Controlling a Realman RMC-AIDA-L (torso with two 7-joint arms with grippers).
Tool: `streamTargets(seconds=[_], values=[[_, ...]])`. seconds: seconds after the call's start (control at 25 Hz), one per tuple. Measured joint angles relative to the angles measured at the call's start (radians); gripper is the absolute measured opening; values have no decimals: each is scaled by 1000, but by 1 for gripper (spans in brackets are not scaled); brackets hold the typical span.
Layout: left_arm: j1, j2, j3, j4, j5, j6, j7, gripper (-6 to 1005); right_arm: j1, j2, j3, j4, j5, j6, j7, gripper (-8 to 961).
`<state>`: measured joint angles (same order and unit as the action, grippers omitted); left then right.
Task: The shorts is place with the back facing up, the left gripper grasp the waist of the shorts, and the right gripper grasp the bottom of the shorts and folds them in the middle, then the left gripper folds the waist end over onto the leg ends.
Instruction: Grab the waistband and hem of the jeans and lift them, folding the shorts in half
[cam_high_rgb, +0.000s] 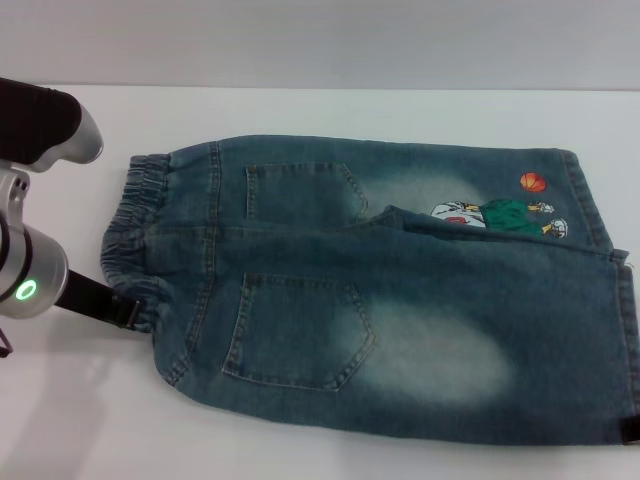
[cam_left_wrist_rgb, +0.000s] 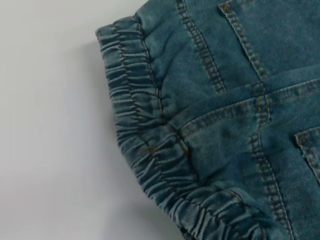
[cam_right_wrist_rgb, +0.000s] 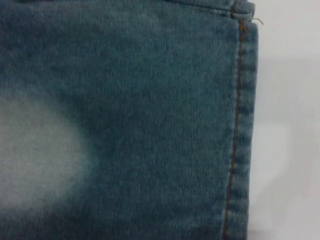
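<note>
- Left gripper (cam_high_rgb: 128, 310) at the near corner of the waistband, black tip touching the puckered elastic; fingers open or closed, cannot tell.
- Right gripper (cam_high_rgb: 631, 431) only a black sliver at the near right hem; grip not visible, cannot tell.
- Shorts (cam_high_rgb: 380, 290) spread flat on the white worktop (cam_high_rgb: 330, 120), back up, two back pockets showing, pale faded patches across seat and leg.
- Waistband (cam_high_rgb: 135, 225) gathered and ruffled, toward the worktop's left edge; seen close in the left wrist view (cam_left_wrist_rgb: 145, 150), lying on the white surface.
- Leg hems (cam_high_rgb: 620, 300) straight and stitched, toward the right edge; near one close in the right wrist view (cam_right_wrist_rgb: 240, 125).
- Cartoon print (cam_high_rgb: 505, 215) with orange ball (cam_high_rgb: 535, 182) on the far leg, by its hem.
</note>
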<state>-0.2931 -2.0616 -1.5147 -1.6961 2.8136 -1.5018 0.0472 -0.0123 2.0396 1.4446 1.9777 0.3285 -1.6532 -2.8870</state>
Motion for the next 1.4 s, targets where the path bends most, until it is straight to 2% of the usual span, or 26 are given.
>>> streamTargets(seconds=[1.4], values=[[-19, -2, 18, 8, -8, -1, 3, 59, 0, 0, -23, -69, 6, 81, 0, 689]])
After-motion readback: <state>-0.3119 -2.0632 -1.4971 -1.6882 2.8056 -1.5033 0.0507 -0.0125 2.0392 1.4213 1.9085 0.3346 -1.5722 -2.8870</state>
